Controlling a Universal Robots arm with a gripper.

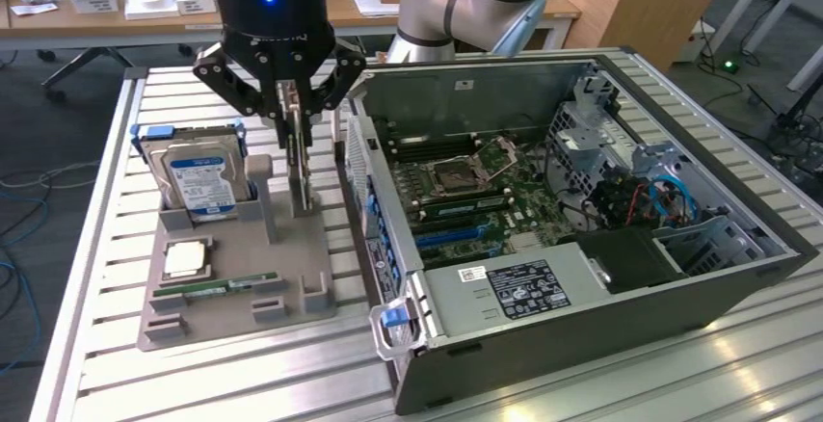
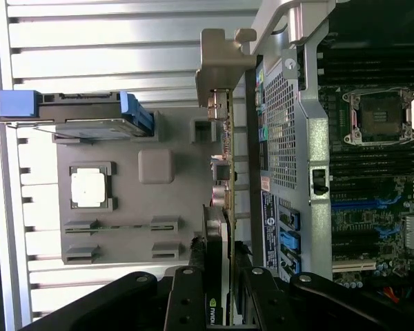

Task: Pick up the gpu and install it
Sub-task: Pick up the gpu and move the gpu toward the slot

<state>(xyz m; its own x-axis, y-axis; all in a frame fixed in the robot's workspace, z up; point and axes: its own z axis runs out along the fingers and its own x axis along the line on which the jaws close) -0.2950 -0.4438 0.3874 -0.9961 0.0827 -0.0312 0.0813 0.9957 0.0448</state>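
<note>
The gpu stands on edge in a slot of the grey holder tray, beside the open computer case. My gripper comes down on it from above, one finger on each side of the card's upper edge, shut on it. In the wrist view the gpu appears edge-on with its silvery bracket at the far end. There my gripper has its black fingers pressed against both faces. The card's lower edge still looks seated in the holder.
The tray also carries a blue-labelled hard drive, a CPU and a RAM stick. The case lies open with its motherboard and blue expansion slots exposed. Its wall stands close to the gpu. All of it rests on a slatted aluminium table.
</note>
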